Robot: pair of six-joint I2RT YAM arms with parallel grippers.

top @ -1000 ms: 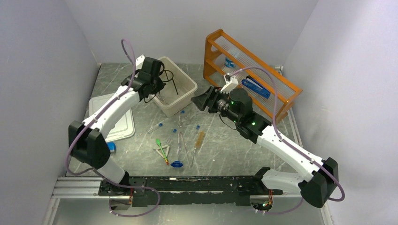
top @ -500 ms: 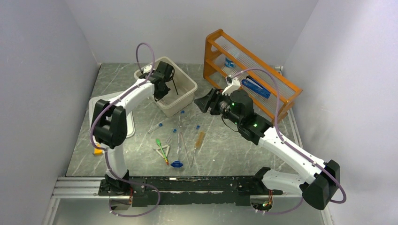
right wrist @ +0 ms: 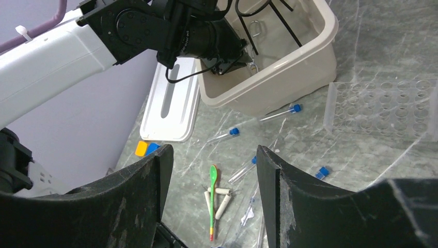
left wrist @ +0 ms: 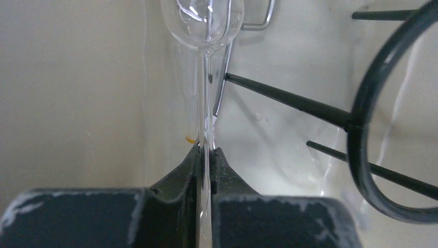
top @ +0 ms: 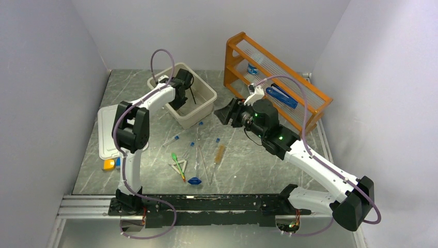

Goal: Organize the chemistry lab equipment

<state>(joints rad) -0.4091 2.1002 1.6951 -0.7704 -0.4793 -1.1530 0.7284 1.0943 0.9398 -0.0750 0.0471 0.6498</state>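
Observation:
My left gripper (top: 182, 92) reaches down into the beige bin (top: 205, 105). In the left wrist view it (left wrist: 205, 151) is shut on a thin glass rod (left wrist: 206, 103) that ends in a round bulb. A black wire ring stand (left wrist: 361, 129) lies in the bin beside it. My right gripper (right wrist: 214, 155) is open and empty, held above the table near the clear tube rack (right wrist: 382, 106). Blue-capped test tubes (right wrist: 281, 112) and a green spoon (right wrist: 213, 199) lie loose on the table. They also show in the top view, the tubes (top: 173, 139) and the spoon (top: 178, 164).
An orange wooden shelf rack (top: 274, 77) stands at the back right. A white lid (top: 106, 129) lies left of the bin, with small orange and blue blocks (top: 109, 164) in front of it. Grey walls close in both sides.
The left arm has swung its elbow up and back, and its gripper has moved down into the bin. The right arm has barely moved.

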